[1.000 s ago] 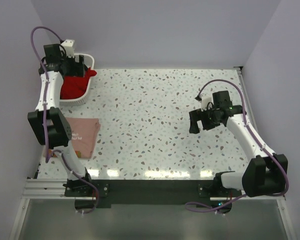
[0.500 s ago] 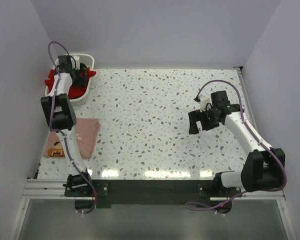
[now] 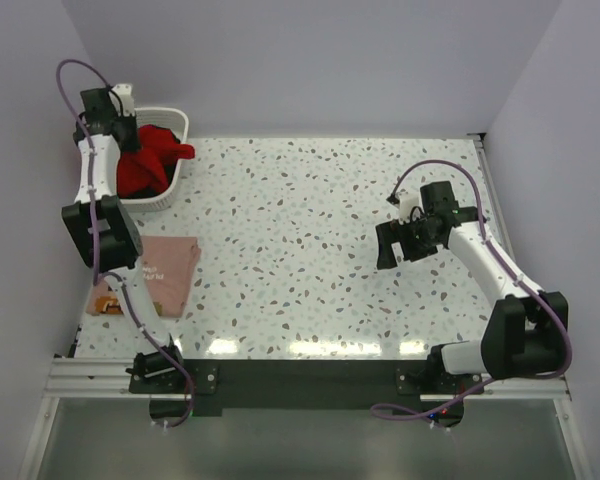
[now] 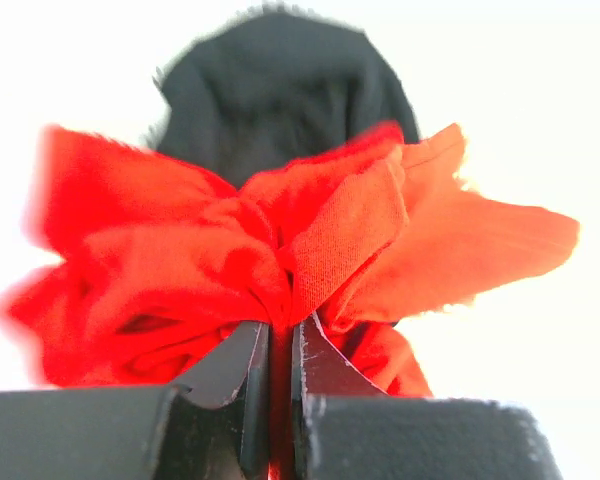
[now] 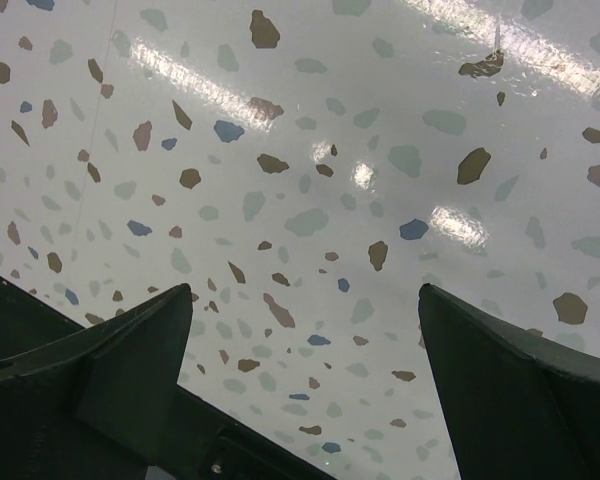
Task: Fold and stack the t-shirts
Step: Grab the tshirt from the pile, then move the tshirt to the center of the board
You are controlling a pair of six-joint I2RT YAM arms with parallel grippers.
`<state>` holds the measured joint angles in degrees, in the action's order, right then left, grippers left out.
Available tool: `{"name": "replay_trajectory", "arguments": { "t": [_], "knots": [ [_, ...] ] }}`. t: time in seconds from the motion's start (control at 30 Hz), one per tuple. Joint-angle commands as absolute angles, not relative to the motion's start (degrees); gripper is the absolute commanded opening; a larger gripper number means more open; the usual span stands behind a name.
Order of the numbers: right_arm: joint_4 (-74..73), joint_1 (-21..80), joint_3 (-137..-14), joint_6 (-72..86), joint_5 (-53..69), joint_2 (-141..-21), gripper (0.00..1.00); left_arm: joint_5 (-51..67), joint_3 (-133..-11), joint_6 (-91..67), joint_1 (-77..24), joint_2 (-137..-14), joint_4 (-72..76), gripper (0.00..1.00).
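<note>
Your left claw is pinched shut on a bunch of the red tee at the basket, far left. Lift slowly so it comes out whole, then spread it flat near the pink tee. Your right claw is wide open, holding nothing.

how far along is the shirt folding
Done: the pink tee lies folded on the table. In hand: the left gripper is shut on the red tee, bunched in the basket. Left: lifting it out, folding, stacking on the pink one. The right gripper is open and empty.
</note>
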<state>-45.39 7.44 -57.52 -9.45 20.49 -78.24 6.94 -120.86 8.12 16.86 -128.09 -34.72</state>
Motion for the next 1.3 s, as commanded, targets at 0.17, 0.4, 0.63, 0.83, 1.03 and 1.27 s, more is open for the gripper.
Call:
{"name": "replay_trajectory", "arguments": {
  "t": [0.17, 0.4, 0.63, 0.83, 1.03, 1.27],
  "knots": [
    [-44.38, 7.29, -58.36, -9.84, 22.15, -75.32, 0.99, 13.54, -130.69, 8.62, 8.73, -108.64, -32.61, 0.0],
    [-44.03, 7.29, -58.45, -9.49, 21.1, -74.18, 0.99, 15.64, -134.21, 0.46, -4.12, -101.87, -24.81, 0.0],
    [-44.64, 7.29, -59.41, -10.36, 20.12, -73.65, 0.99, 31.88, -121.24, -12.92, -6.86, -95.46, -16.53, 0.0],
    [-49.3, 6.68, -62.66, -14.67, 22.49, -73.04, 0.99, 45.5, -88.37, -8.8, -0.48, -89.56, -18.1, 1.0],
    [-50.19, 6.77, -61.96, -18.72, 22.77, -74.17, 0.98, 51.5, -74.19, 8.58, 7.74, -86.4, -25.37, 1.0],
    [-44.93, 6.94, -62.32, -16.97, 24.17, -82.35, 0.96, 41.93, -65.4, 25.82, -3.68, -83.84, -31.64, 0.84]
  ]
}}
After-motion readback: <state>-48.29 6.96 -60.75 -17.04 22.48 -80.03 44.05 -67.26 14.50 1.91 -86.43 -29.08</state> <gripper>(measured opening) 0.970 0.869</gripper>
